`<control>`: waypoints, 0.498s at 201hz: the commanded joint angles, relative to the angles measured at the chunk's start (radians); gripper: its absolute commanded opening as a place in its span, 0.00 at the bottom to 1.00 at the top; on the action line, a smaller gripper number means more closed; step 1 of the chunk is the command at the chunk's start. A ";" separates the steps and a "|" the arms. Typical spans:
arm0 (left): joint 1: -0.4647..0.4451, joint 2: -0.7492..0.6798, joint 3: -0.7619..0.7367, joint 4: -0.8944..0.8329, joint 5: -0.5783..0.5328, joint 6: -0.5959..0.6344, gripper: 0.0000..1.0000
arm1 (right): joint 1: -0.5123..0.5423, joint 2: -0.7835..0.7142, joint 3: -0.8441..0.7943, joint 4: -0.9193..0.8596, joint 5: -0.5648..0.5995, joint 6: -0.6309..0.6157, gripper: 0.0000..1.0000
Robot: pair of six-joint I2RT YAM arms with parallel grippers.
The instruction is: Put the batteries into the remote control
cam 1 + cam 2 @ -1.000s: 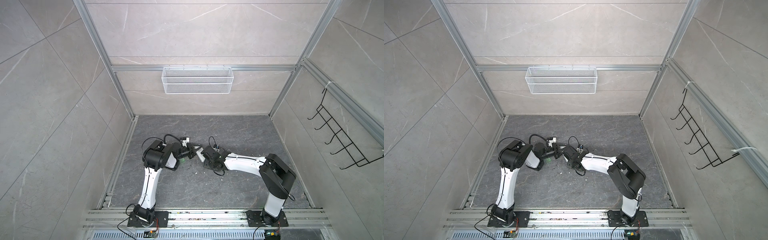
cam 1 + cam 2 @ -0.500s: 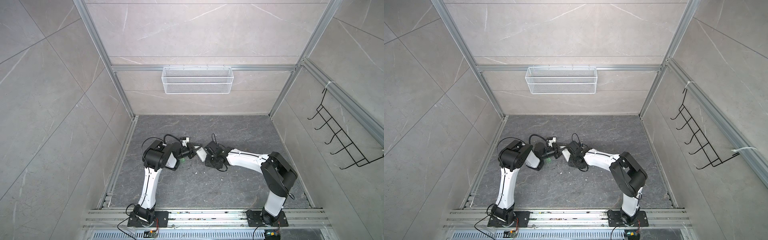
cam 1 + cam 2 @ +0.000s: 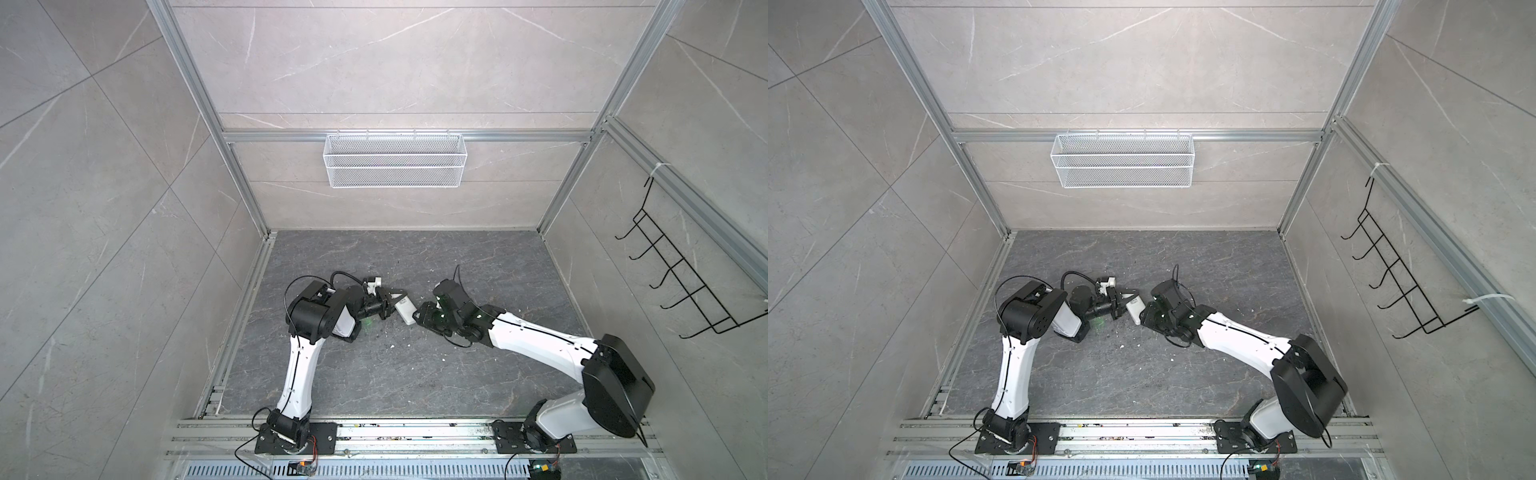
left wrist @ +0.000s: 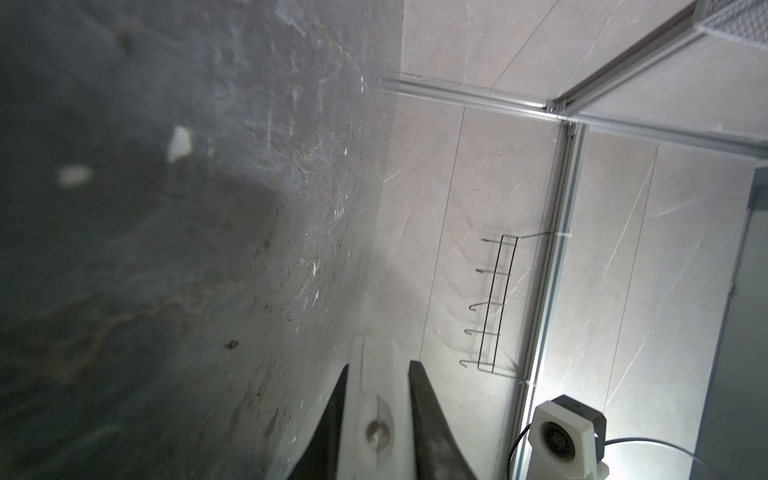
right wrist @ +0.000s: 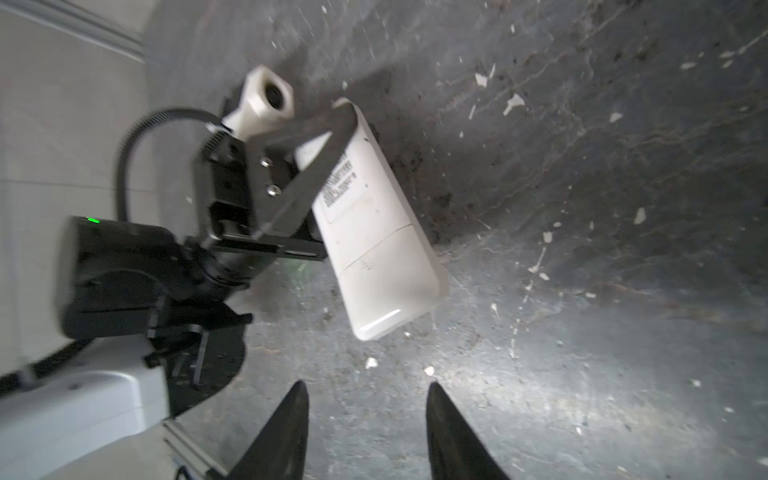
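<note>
**Remote control: clamped on the left, nothing in the right jaws**

Sits pinched in the left gripper (image 4: 376, 370): remote control (image 5: 374, 216), jaws closed hard across its labelled end, same hold and same spot as a second ago. Shows its plain white back, slanted, with the cover (image 5: 386, 282) end hanging free close over the floor (image 3: 415, 374); touching it or not, cannot tell. Looks closed: unbroken seam lines, no open bay on view. No batteries in sight, neither on the floor nor between any fingers.

Further right, a change: seems to have turned at the wrist and risen a little way over the last second. Leaves the right gripper (image 5: 368, 386) just beside the free end, not touching, jaws about half spread and empty. Probably a pause between contacts, either about to work the cover or just done with it. No telling which, and no telling about cells inside.

Room for moving, left to right:
- Little slack where the left elbow stands near the aluminium rail (image 3: 243, 316) at the left wall.
- Open floor behind and in front of both grippers, only white flecks (image 5: 371, 363) scattered.
- Wire basket (image 3: 395, 166) high on the back wall, well apart.
- Hook rack (image 3: 685, 291) on the right wall, likewise well apart.
</note>
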 commanded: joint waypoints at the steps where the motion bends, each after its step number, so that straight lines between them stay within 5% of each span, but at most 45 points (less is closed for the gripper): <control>1: 0.002 -0.083 0.013 0.007 -0.089 -0.114 0.00 | -0.032 -0.062 -0.050 0.167 0.028 0.155 0.47; 100: 0.000 -0.168 0.094 0.008 -0.257 -0.359 0.00 | -0.085 0.039 0.046 0.258 0.025 0.308 0.54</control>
